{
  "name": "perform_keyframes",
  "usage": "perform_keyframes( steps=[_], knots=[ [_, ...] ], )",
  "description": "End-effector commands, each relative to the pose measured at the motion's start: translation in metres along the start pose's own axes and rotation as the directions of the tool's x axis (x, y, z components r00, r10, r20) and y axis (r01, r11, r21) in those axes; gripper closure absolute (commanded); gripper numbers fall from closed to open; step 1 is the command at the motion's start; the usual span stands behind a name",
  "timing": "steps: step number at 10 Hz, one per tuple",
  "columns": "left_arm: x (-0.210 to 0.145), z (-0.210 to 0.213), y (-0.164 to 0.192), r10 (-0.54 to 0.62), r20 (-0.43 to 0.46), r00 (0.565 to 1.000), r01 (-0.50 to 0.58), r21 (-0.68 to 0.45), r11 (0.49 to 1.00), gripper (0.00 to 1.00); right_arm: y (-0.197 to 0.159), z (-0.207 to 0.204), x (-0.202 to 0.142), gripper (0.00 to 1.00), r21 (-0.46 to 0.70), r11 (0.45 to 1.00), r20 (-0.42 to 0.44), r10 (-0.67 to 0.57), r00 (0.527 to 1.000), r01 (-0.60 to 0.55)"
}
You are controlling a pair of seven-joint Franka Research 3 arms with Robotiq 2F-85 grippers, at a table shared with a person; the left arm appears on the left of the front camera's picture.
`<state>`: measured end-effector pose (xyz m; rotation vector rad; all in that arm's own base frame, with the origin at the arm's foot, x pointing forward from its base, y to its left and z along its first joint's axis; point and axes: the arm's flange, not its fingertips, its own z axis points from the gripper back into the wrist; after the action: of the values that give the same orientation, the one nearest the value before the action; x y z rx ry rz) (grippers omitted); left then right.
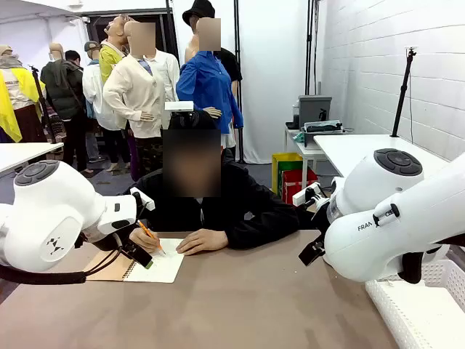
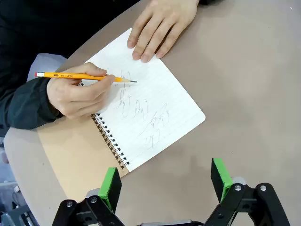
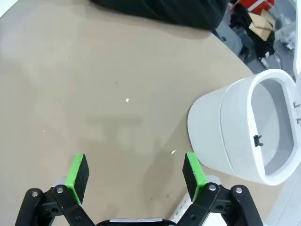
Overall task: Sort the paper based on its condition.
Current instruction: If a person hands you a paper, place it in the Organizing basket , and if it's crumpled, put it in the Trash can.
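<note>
**Left gripper.** The left gripper [image 2: 165,186] hangs released and empty above the table [image 2: 249,94], jaws spread wide, just beside the near corner of the notebook [image 2: 70,150]. This looks like a waiting station, since the sheet is in use.

**Right gripper.** The right gripper [image 3: 135,175] is likewise released and empty over bare tabletop. A white bin [image 3: 211,127] lies tipped on its side near it, mouth facing toward the gripper's camera.

**Task item.** The paper [image 2: 160,108] is a smooth lined sheet lying flat on the open notebook, its edge at the spiral binding. The person's writing hand [image 2: 75,96] holds a pencil [image 2: 80,76] tip-down on it. The other hand [image 2: 160,28] presses the far corner, probably to steady it.

**Clearances.**
- The sheet's near and outer edges are free.
- Open tabletop lies between the notebook and the bin.
- A white basket [image 1: 429,305] occupies the right side of the table.
</note>
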<state>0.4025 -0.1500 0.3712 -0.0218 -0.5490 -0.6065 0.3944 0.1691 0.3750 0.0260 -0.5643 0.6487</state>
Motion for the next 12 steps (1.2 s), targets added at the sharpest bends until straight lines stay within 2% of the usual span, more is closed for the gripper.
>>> perform_keyframes(
  steps=[1,12],
  knots=[
    [0.0000,0.0000,0.0000,0.000,0.000,1.000,0.000,0.000,1.000,0.00,0.0000,0.0000,0.0000,0.00,0.000,1.000,0.000,0.000,1.000,0.000],
    [0.0000,0.0000,0.0000,0.000,0.000,1.000,0.000,0.000,1.000,0.00,0.0000,0.0000,0.0000,0.00,0.000,1.000,0.000,0.000,1.000,0.000]
  ],
)
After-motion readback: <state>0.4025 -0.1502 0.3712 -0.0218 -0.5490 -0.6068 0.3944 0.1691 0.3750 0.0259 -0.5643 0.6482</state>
